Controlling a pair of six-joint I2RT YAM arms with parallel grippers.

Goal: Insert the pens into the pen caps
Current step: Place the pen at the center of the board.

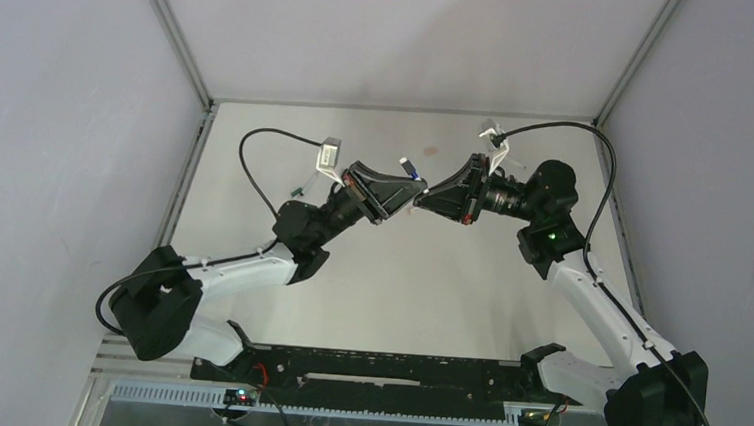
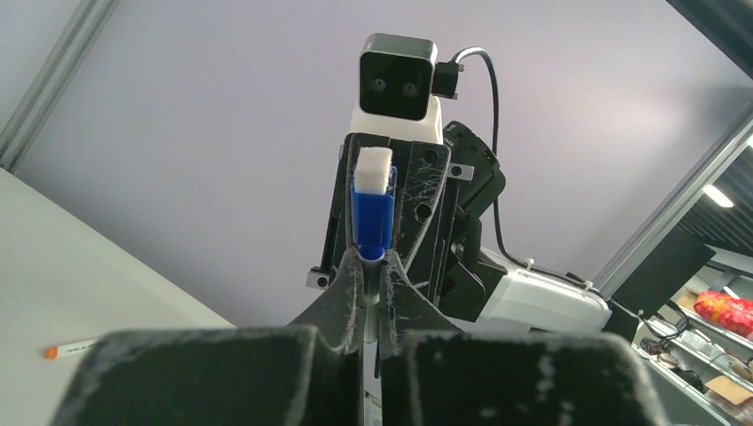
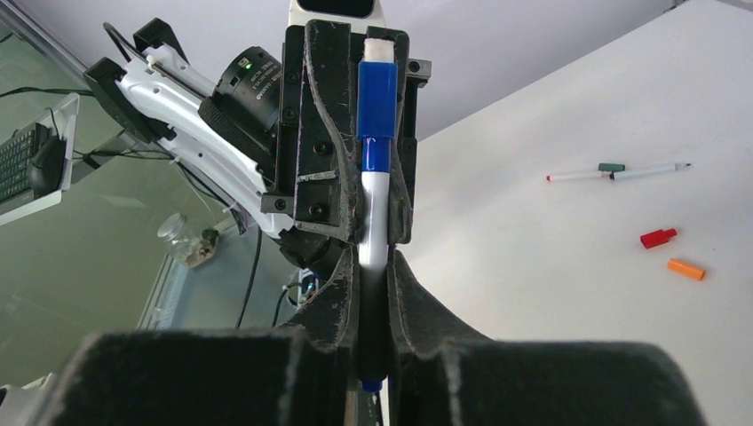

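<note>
- Low to the left of the left pincer (image 2: 371, 264), in its own wrist view, a thin white pen with an orange tip (image 2: 71, 348) lies flat on the pale table (image 2: 107, 284). It is well apart from the fingers and, as far as I can tell, uncapped.
- The left pincer is closed right down. Its two black fingers (image 2: 342, 291) pinch a white-barrelled marker pen with blue ends (image 3: 373, 222) just under the cap — a hold close to the joint, likely chosen to steady the pen where the push lands.
- Standing straight out above those fingertips is a blue plastic cap with a white block end (image 2: 369, 213). It sits over the pen's tip, but a narrower blue neck shows below it, so I judge it may not be pressed fully home.
- The right pincer (image 3: 375, 266) meets the left one nose to nose, up off the table. Its jaws are nearly together and clamp the same pen lower on the white barrel, and the pen's blue tail pokes out beneath the fingers. Two grips on one pen should keep it from swivelling.
- To the right of the right pincer, down on the table, a red-tipped white pen (image 3: 577, 176) and a second white pen (image 3: 653, 169) lie end to end. A short green cap (image 3: 611, 167) sits where they meet — whether it is on either pen I cannot tell.
- Nearer the right pincer lie a red cap (image 3: 657, 237) and an orange cap (image 3: 685, 269), loose and apart from each other, with no pens in them.
</note>
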